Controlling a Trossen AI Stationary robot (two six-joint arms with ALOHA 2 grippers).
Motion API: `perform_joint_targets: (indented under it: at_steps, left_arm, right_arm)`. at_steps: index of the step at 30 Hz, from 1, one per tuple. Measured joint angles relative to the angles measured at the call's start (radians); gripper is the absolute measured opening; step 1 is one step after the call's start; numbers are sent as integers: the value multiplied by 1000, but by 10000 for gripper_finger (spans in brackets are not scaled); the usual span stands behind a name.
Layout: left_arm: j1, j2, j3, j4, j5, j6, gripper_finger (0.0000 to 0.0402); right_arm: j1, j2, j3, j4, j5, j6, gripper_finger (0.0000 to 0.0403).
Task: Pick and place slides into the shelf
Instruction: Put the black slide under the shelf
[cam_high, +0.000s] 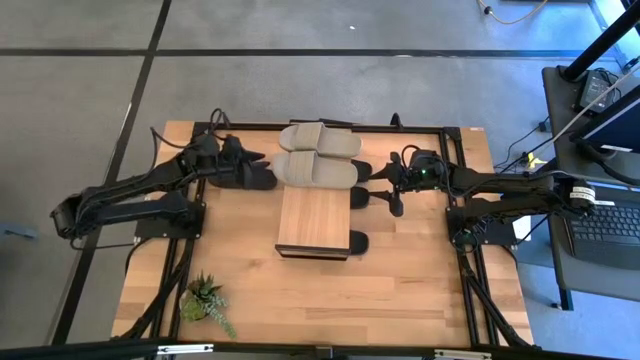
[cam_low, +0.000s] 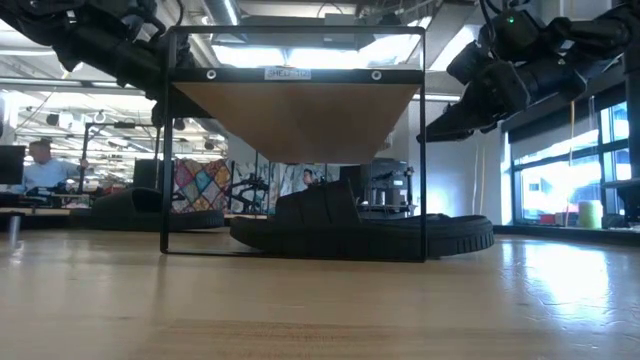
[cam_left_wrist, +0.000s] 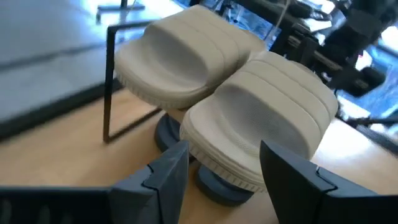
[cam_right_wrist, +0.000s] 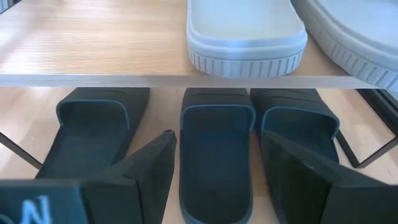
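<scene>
The right gripper (cam_right_wrist: 214, 171) stands partly open and empty, level with the shelf's lower tier and aimed at the middle of three black slides (cam_right_wrist: 216, 143) lying side by side under the plank, most likely lined up either to nudge that slide deeper or having just let it go. The left gripper (cam_left_wrist: 221, 171) is likewise partly open with nothing in it, hovering at the near beige slide (cam_left_wrist: 264, 115), whose twin (cam_left_wrist: 180, 59) lies just beside it; both beige slides sit on the shelf (cam_high: 312, 222) top, at its far end, overhanging the edge, so they may need pushing in. From above, black slides stick out from under the plank on the right side (cam_high: 358, 241), and another black one (cam_high: 245, 175) lies under the left gripper beside the beige pair, seemingly not yet shelved. The shelf's thin dark frame posts (cam_low: 424, 150) flank the lower opening and would catch a finger coming in off-line. A small plant (cam_high: 204, 299) stands well apart near the front-left corner, out of the way. A person (cam_low: 40, 165) sits far behind the table.
</scene>
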Motion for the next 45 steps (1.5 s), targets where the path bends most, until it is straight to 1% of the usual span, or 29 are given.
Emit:
perform_joint_targets:
  at_steps: [3,10,16,19,24,31,36,41,45]
  left_arm:
    - [7,0,0,-40,-26,-123,188]
    - [22,0,0,-220,-176,-103,188]
    - [22,1,2,-293,-198,-136,188]
    - [19,15,17,-360,-217,-122,188]
    - [-5,37,74,-486,-352,-107,188]
    - [-19,68,211,-715,-434,-155,188]
    - [-31,137,219,-800,-443,-188,188]
    - [-86,232,219,-803,-445,-218,188]
    - [-119,302,219,-816,-489,-255,188]
  right_arm:
    - [0,0,0,6,1,-4,237]
    - [0,0,0,51,1,-42,237]
    - [0,0,0,50,1,-55,237]
    - [0,0,0,50,1,-55,237]
    - [0,0,0,54,1,-54,237]
    - [0,0,0,65,2,-38,237]
    - [0,0,0,65,2,-26,237]
    - [-12,0,0,66,2,-26,237]
    - [-27,0,0,66,2,-26,237]
